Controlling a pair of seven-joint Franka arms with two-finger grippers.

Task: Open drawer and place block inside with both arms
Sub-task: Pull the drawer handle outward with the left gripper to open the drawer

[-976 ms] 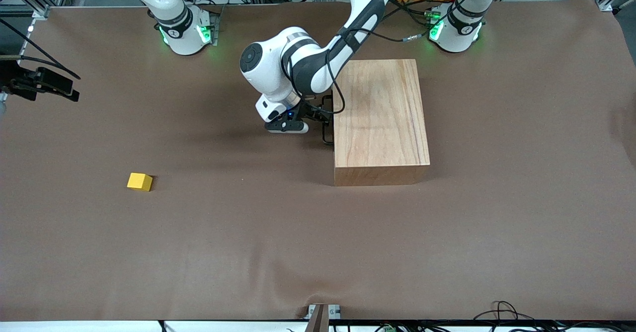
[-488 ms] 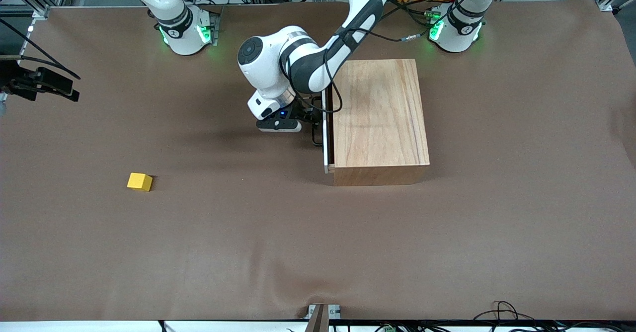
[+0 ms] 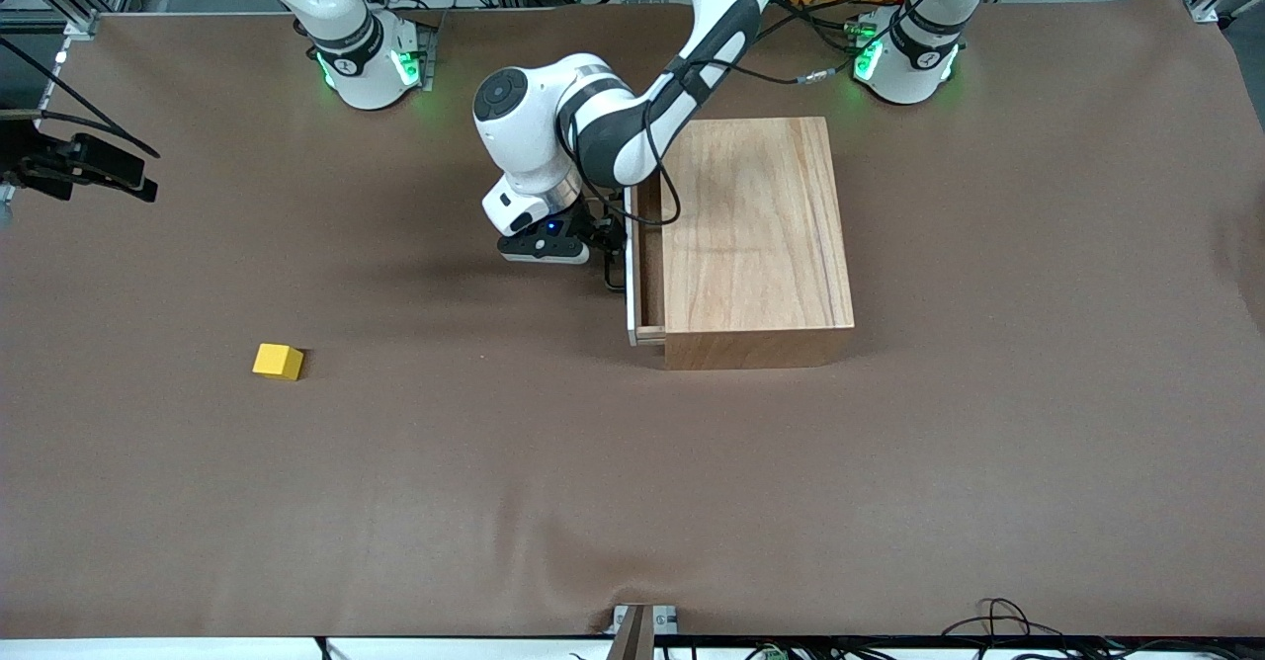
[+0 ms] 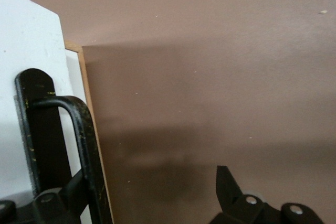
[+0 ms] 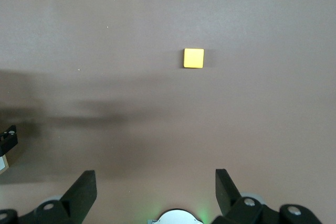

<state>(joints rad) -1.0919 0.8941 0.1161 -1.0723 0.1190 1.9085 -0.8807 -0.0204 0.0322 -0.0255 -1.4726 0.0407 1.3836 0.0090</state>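
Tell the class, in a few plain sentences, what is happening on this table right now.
The left arm's claw is hooked around the black metal bar handle of the shallow light-wood drawer, which sticks partly out of the plain wooden box. The small bright yellow cube sits untouched on the brown table cover, toward the right arm's end. The right arm waits, its claw open high over the table, looking down on the cube.

A brown cloth [image 3: 632,482] covers the whole table, lightly wrinkled toward the bottom of the frame. A black device on cables [image 3: 84,168] juts in at the upper left edge. Loose black cables [image 3: 998,620] lie at the bottom right.
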